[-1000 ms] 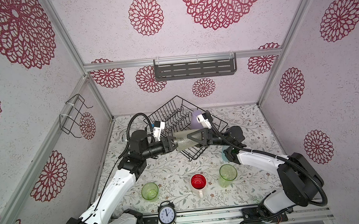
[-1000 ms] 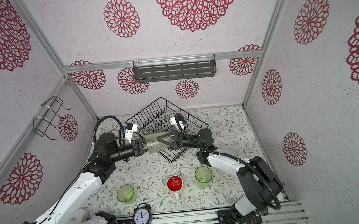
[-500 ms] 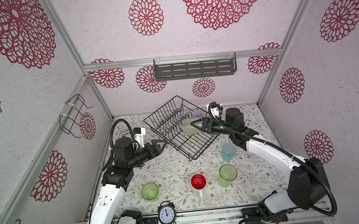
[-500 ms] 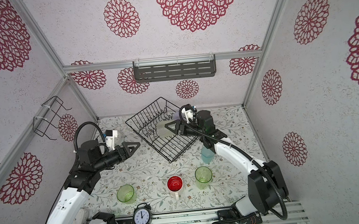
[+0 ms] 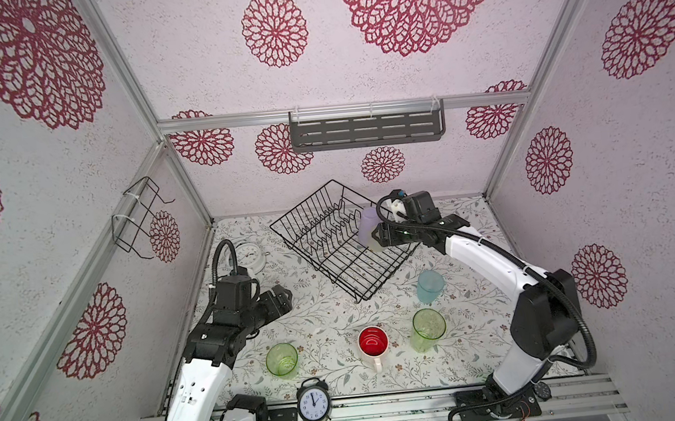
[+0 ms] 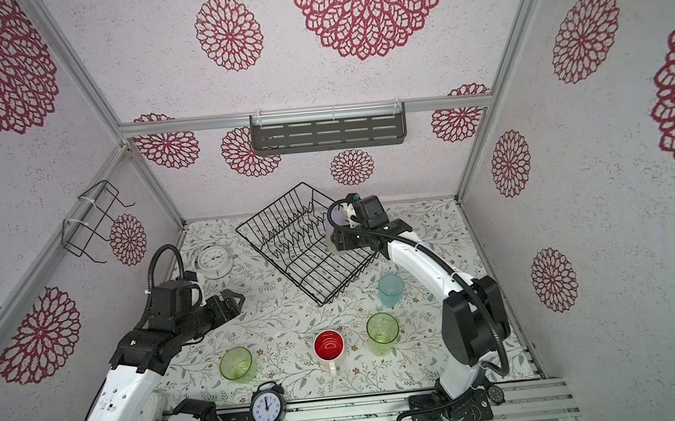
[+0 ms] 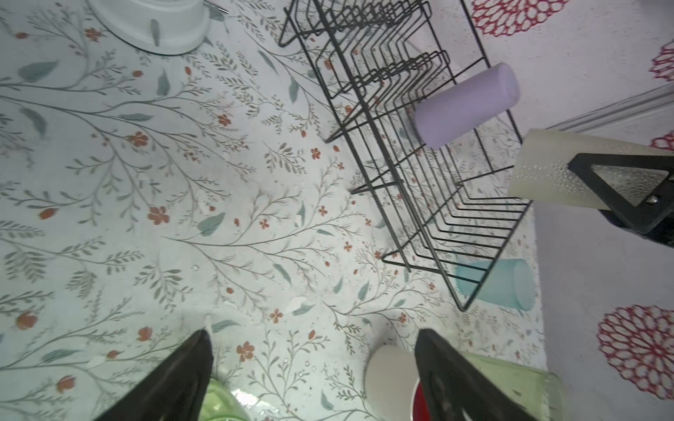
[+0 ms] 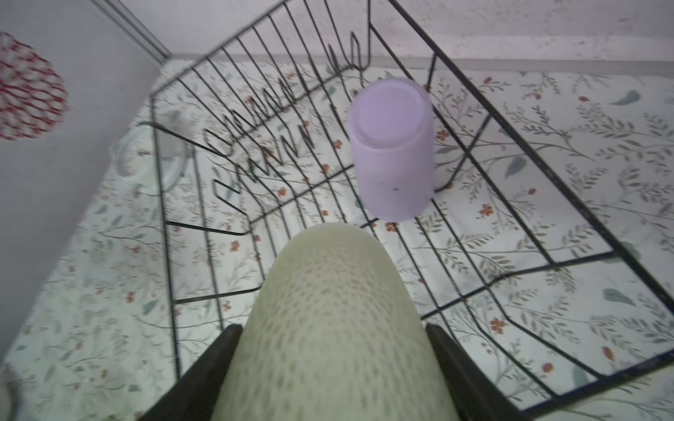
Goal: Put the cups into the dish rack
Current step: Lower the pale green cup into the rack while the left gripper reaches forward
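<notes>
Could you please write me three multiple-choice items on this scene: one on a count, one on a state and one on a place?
1. How many green cups stand on the table?
A. two
B. three
C. four

2. What is the state of the right gripper?
A. open and empty
B. jaws shut on the pale cup
C. jaws shut on the lilac cup

3. Where is the lilac cup?
A. on the table
B. in the right gripper
C. in the rack

Answers:
1 A: both top views show just two green cups, near the table's front.
2 B: in the right wrist view the jaws press on the pale cup's sides.
3 C: it stands upside down on the rack's wires, free of both grippers.
</notes>
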{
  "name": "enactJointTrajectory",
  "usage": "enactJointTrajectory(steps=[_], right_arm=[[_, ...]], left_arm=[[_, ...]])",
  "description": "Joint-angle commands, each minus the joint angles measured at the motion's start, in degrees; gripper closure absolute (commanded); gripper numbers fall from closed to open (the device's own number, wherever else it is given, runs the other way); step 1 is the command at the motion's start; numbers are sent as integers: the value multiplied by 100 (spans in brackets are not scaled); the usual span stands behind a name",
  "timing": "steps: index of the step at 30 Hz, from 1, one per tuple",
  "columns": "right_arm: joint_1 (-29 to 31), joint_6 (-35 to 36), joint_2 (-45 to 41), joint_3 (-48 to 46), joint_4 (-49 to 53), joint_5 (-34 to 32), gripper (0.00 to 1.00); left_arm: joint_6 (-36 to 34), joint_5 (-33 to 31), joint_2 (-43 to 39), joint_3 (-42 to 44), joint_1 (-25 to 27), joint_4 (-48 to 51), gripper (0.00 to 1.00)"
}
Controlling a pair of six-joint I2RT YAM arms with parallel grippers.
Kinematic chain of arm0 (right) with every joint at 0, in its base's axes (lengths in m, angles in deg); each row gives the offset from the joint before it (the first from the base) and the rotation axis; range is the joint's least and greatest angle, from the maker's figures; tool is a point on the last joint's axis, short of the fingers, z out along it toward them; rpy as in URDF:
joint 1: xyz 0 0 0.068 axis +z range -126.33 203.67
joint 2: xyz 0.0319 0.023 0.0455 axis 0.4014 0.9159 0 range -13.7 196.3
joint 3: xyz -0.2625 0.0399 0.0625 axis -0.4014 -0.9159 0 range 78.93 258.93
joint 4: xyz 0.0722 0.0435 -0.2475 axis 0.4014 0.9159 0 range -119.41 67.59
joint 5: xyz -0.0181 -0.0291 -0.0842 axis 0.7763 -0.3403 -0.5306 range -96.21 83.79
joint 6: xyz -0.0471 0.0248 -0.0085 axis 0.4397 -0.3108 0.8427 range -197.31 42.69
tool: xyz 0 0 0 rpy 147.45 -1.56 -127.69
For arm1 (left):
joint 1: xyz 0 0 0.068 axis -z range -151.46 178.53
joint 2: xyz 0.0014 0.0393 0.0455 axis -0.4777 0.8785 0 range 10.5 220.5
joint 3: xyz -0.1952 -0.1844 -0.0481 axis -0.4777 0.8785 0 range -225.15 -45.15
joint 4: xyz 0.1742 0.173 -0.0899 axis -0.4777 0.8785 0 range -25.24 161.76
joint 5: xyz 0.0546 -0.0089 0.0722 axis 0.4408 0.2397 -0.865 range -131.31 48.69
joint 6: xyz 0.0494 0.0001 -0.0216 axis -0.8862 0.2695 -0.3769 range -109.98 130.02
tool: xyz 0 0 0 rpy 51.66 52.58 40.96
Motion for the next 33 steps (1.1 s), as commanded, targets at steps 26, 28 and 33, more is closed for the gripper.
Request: enactJointTrajectory(steps=[26, 28, 33], right_arm=[[-406, 959, 1972, 1505, 1165, -1408, 22], [-412, 996, 1991, 1553, 1193, -1410, 19], [-413, 1041, 1922, 1441, 1054, -1352, 19]], left_arm=[[-150, -437, 265, -136, -57, 490, 7], [-74, -562, 304, -215, -57, 631, 7], [-38, -642, 329, -381, -57, 1110, 7]])
